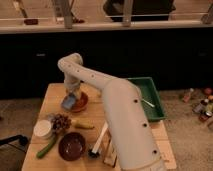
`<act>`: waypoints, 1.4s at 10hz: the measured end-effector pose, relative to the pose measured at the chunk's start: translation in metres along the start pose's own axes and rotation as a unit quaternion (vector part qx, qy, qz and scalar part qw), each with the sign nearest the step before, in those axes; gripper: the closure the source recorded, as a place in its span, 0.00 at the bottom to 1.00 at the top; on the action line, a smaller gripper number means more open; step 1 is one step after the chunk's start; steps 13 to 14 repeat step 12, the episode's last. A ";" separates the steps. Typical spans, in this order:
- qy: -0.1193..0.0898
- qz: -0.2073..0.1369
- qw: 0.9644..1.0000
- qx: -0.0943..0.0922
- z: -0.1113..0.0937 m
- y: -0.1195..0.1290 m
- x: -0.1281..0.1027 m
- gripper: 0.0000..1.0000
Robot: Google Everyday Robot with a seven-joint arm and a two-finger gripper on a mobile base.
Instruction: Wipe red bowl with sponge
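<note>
The red bowl (80,102) is a small orange-red bowl on the wooden table (50,95), left of centre. The grey-blue sponge (68,101) rests at the bowl's left rim, partly over it. My gripper (72,95) hangs straight down from the white arm onto the sponge and the bowl's left side. The gripper hides part of the bowl's back.
A darker maroon-brown bowl (72,145) sits at the table's front. A round white container (43,128) and a cluster of grapes (61,122) lie at the front left. A green vegetable (46,147) lies near the edge. A green tray (147,97) stands at the right. A white-handled brush (98,142) lies near the front.
</note>
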 end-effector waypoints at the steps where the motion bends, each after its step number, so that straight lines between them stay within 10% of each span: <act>1: 0.000 -0.002 1.000 -0.004 0.001 0.004 -0.002 1.00; 14: 0.021 0.055 0.998 0.022 -0.007 0.029 0.029 1.00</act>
